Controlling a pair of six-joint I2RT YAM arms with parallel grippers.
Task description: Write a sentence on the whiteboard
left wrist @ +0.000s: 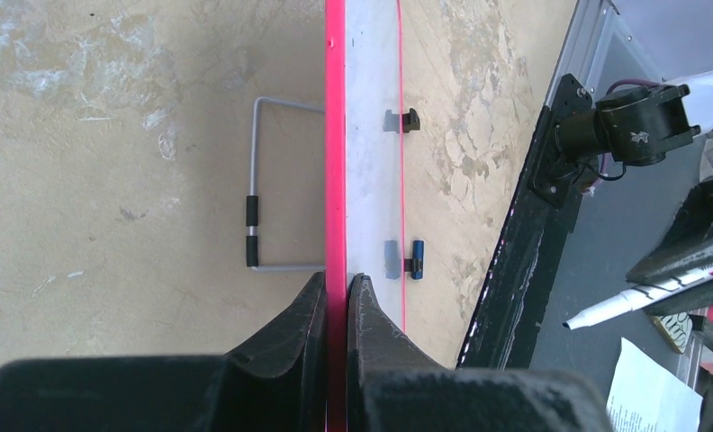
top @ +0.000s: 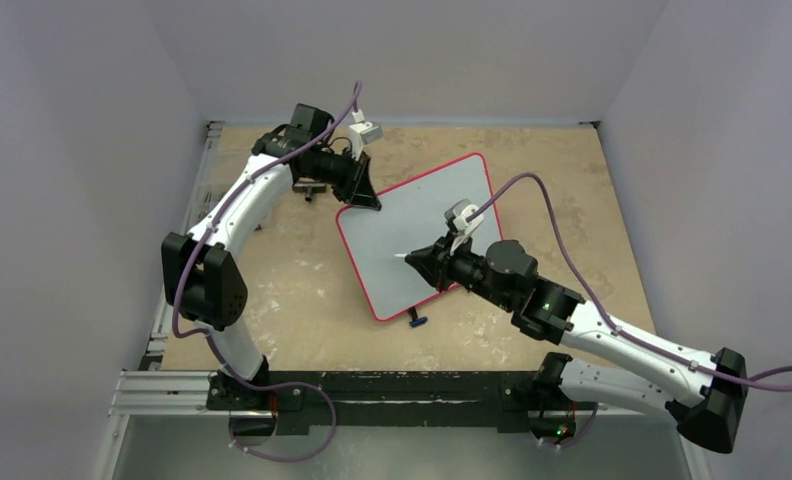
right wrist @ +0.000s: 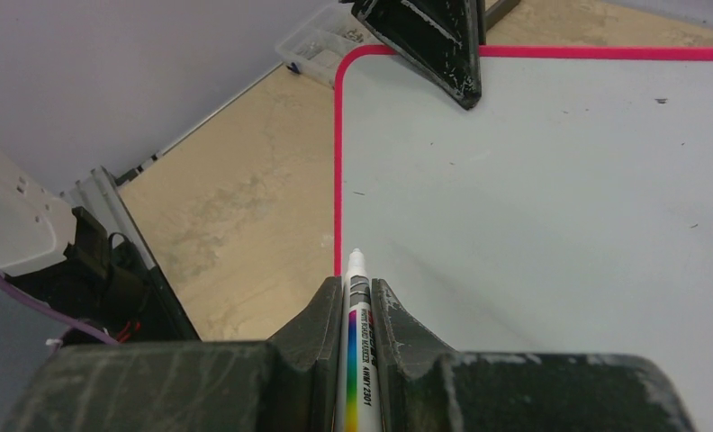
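On the left, the left gripper reaches in from the table's left edge, and its jaws are clenched on the far-left corner of the whiteboard. The left wrist view shows this grip edge-on: the two black fingers pinch the red-pink frame between them. A thin wire loop with two black sleeves sticks out to one side of the frame. Two small feet, one black and one tipped blue, show on the other side. The whiteboard sits about mid-table, turned at an angle so that one corner points to the far edge and another to the near edge. It does not lie flat but is raised off the table. Its face shows grey-white with a few tiny dark specks. To the right, the right gripper comes in from the near-right corner of the table and hangs over the middle of the board. Its jaws are closed on a marker with a white, rainbow-striped barrel. The pale tip pointing out past the fingertips is close to the board's left frame edge in the right wrist view. Whether the tip touches the surface is not clear.
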